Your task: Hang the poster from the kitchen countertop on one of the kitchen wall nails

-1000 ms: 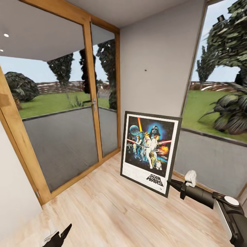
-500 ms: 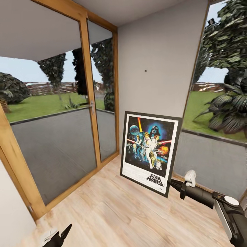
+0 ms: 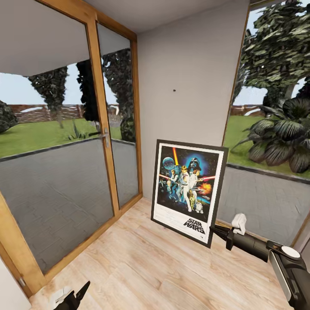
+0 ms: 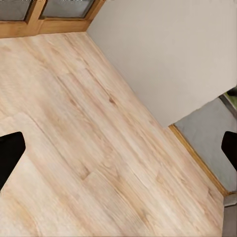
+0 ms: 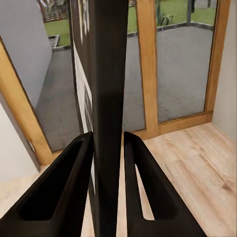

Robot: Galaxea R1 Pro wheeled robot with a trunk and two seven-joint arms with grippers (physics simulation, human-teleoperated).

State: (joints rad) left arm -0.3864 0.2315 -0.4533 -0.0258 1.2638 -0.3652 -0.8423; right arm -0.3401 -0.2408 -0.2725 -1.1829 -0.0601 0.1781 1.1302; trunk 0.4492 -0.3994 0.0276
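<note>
With the right gripper [image 3: 217, 229] clamped on the lower corner of the Star Wars poster [image 3: 188, 189], held upright below the wall nail [image 3: 174, 91], raise it squarely so its top meets the nail; left gripper [image 3: 76, 294] hangs open

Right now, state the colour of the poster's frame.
Black: a thin black frame around the poster, with a white border inside it. Clearest in the head view.

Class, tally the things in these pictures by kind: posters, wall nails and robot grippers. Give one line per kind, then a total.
Poster: 1
Wall nail: 1
Grippers: 2, the left gripper and the right gripper
Total: 4
</note>
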